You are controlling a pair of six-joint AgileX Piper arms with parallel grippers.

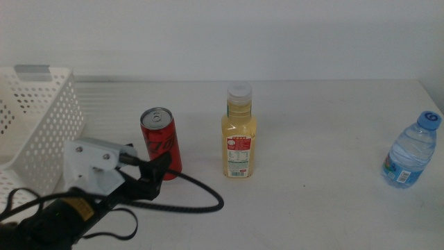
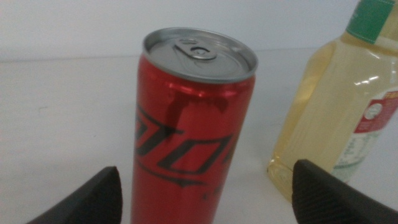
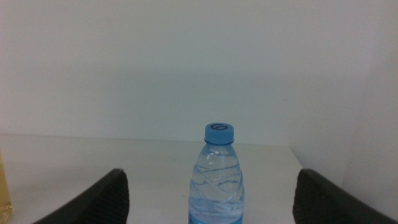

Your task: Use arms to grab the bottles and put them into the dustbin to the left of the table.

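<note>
Left gripper [image 1: 161,167] lower left of frame, jaws spread wide, red can [image 1: 161,139] upright between them, untouched; right gripper [image 3: 208,199] likewise open, facing water bottle [image 1: 412,149] at right edge

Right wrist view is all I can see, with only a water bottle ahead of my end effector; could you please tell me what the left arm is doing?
Observer: The left end effector is open, with an upright red can lined up between its jaws, not gripped.
Operator: Thank you. Has anything gone into the dustbin?
Observer: No bottle shows in the dustbin; the can, the yellow juice bottle and your water bottle all stand on the table.
</note>
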